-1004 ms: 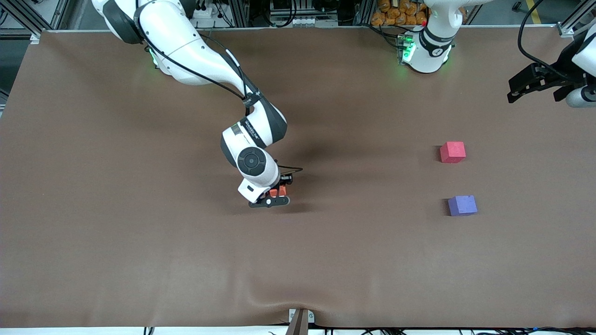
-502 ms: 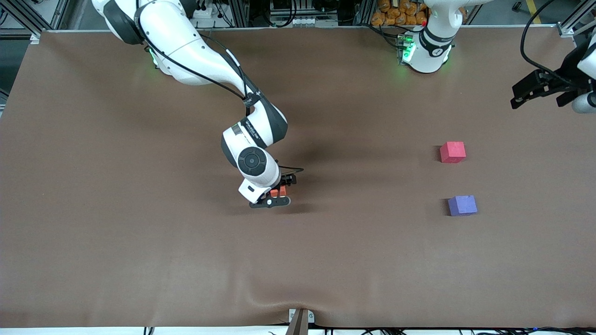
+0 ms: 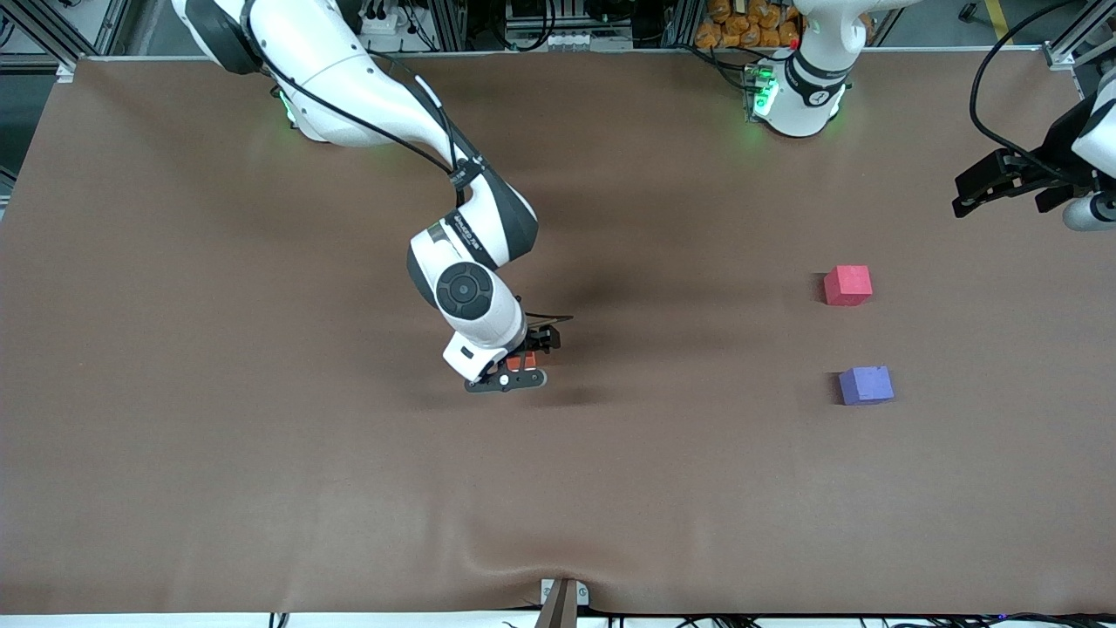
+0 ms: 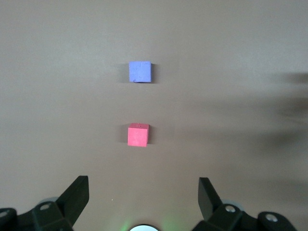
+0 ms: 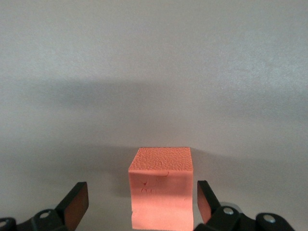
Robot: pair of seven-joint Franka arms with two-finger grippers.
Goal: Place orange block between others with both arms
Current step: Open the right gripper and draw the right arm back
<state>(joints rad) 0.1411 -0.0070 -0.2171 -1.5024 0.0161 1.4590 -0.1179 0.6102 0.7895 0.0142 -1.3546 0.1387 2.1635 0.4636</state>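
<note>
The orange block (image 3: 521,360) stands on the brown table near its middle. My right gripper (image 3: 526,358) is down around it, open, with a gap between each finger and the block. The right wrist view shows the orange block (image 5: 161,192) between the spread fingers of the right gripper (image 5: 142,193). Toward the left arm's end sit the pinkish-red cube (image 3: 847,285) and, nearer the front camera, the purple-blue cube (image 3: 866,385), a block's width or more apart. My left gripper (image 3: 963,196) hangs open and empty in the air over that end of the table. The left wrist view of the left gripper (image 4: 143,192) takes in the red cube (image 4: 138,134) and the purple cube (image 4: 140,71).
The brown cloth (image 3: 261,488) covers the whole table and wrinkles near the front edge by a clamp (image 3: 562,602). The two green-lit arm bases (image 3: 789,92) stand along the back edge.
My right gripper has opened and let go of the orange block, which now rests on the table. The right arm's wrist shifted slightly. The left gripper drifted a little.
</note>
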